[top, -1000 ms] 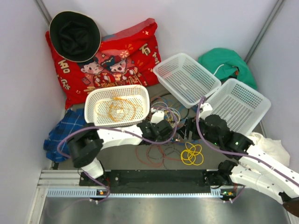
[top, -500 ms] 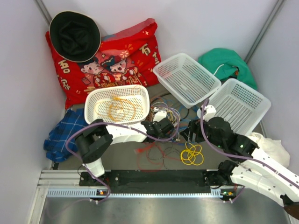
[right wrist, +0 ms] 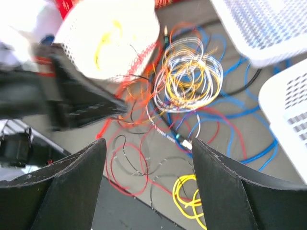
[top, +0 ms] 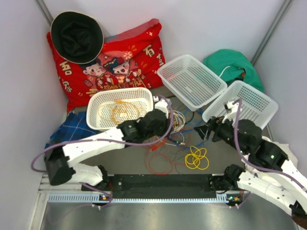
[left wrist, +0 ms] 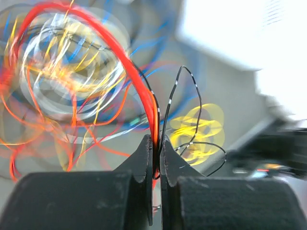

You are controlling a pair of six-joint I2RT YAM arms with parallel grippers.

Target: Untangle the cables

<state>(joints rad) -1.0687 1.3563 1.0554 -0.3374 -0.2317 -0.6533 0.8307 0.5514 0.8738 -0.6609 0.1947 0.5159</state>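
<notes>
Left jaws: we see them shut tight on a red cable (left wrist: 139,79), pinched at the very tips; a thin black cable with white bands (left wrist: 168,104) runs into the same gap.
Just past the left jaws: the red cable arches up and off to their left, over a blurred tangle (left wrist: 62,72) of white, yellow, orange and blue cables.
Past the left jaws, to their right: a yellow coil (left wrist: 199,132) lies on the table (top: 220,155), out of focus.
Right jaws: we find them spread wide, their fingers (right wrist: 62,187) holding nothing.
Between the right jaws: red and black loops (right wrist: 127,167) lie flat on the table, with the yellow coil close to the right finger.
Further ahead of the right jaws: a white-and-yellow coil (right wrist: 192,72), with blue cable (right wrist: 259,153) looping around and under it.
Farthest: an oval white basket (top: 93,103) with an orange cable (top: 125,111) inside, ahead and left of the right jaws; two rectangular baskets (top: 192,81) ahead and to their right.
</notes>
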